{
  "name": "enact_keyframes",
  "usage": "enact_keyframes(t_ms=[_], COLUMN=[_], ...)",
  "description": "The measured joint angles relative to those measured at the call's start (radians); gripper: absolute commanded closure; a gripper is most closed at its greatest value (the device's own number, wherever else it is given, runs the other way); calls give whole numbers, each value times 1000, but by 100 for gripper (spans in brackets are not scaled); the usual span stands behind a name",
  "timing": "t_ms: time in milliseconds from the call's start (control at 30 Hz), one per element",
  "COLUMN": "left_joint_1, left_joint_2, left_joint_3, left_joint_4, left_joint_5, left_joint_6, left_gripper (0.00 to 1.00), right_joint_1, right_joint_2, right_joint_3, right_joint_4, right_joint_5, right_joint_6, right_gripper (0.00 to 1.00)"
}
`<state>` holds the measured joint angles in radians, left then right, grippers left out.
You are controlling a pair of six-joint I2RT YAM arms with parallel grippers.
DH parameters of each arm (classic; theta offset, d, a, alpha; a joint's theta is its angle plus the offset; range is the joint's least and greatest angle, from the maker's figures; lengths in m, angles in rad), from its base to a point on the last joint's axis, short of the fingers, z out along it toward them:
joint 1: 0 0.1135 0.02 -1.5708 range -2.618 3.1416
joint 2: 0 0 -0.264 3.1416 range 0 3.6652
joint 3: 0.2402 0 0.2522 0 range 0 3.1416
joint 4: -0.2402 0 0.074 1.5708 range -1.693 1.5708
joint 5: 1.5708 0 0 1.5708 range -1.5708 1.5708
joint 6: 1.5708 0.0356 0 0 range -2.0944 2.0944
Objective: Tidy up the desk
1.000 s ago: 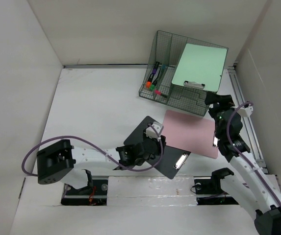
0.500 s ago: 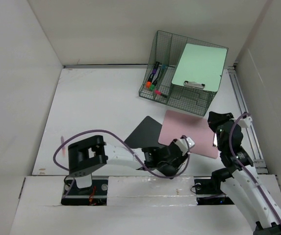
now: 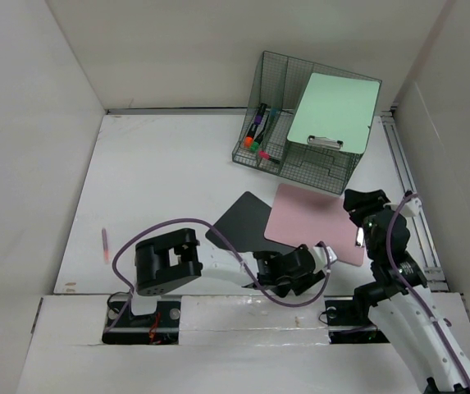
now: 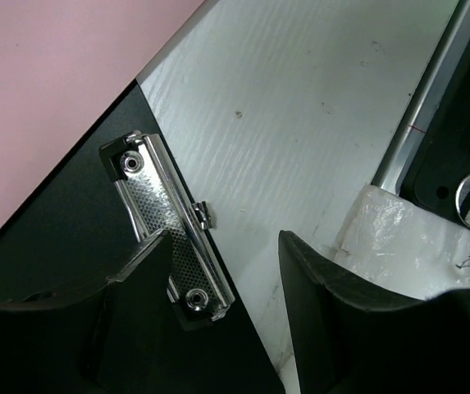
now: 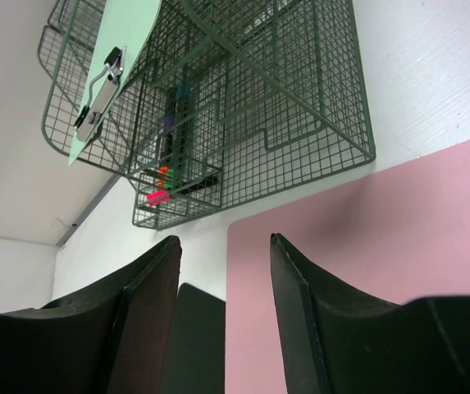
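Top and wrist views, with positions given relative to the wire-mesh rack.

- **Table** (image 3: 161,180): a white surface enclosed by white walls. It carries the wire-mesh rack (image 3: 277,74) at its far right.
- **Green clipboard** (image 3: 335,107): rests tilted on the rack's right part, with its clip end toward the arms.
- **Pink clipboard** (image 3: 312,220): lies flat on the table just in front of the rack.
- **Black clipboard** (image 3: 241,220): lies flat in front of the rack and to its left, meeting the pink clipboard's left edge.
- **Left pincer** (image 4: 225,246): sits well in front of the rack, low over the black clipboard's near corner. Its jaws stand apart and hold nothing. One finger (image 4: 136,279) is above the metal clip (image 4: 154,197) and the other is above bare table.
- **Right pincer** (image 5: 225,246): hovers in front of the rack's right end, above the pink clipboard. Its jaws are apart and empty.
- **Markers** (image 3: 256,127): several stand in the rack's left compartment.
- **Pink pen** (image 3: 104,245): lies on the table well apart from the rack, near the left wall.
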<state>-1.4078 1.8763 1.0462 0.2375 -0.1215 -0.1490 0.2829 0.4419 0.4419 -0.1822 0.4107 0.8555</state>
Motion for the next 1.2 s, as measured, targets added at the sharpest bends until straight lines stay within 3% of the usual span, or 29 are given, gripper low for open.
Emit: enact_keyframes(t_ms=[233,367,433,467,667,833,1200], left_joint_1=[0,0,0,0,-4,-5,-4], left_joint_2=[11,-46,-104,-133,-217,-208,-32], left_joint_3=[8,-70,-113,-127,-134,-132,-94], left_joint_4=[2,34,35,36,66,71,72], left_joint_5=[-56,-75,-77,-77,-65,-79,-135], left_joint_6=[2,-9,-17,-21,-32,-26,2], left_gripper=[52,51,47,39,34,34,37], right_joint_1=[0,0,0,0,0,0,0], right_joint_2=[-27,-21,-8,0,42,44,28], right_joint_3=[0,0,0,0,-3,-11,-12], right_joint_4=[-14,-13,-12,-11,-3,10,11], right_joint_5=[-21,-38,-48,-53,-79,-93,-98], right_joint_6=[-21,-30,-34,-37,-42,-48,-63], right_gripper=[48,48,48,48,48,48,48])
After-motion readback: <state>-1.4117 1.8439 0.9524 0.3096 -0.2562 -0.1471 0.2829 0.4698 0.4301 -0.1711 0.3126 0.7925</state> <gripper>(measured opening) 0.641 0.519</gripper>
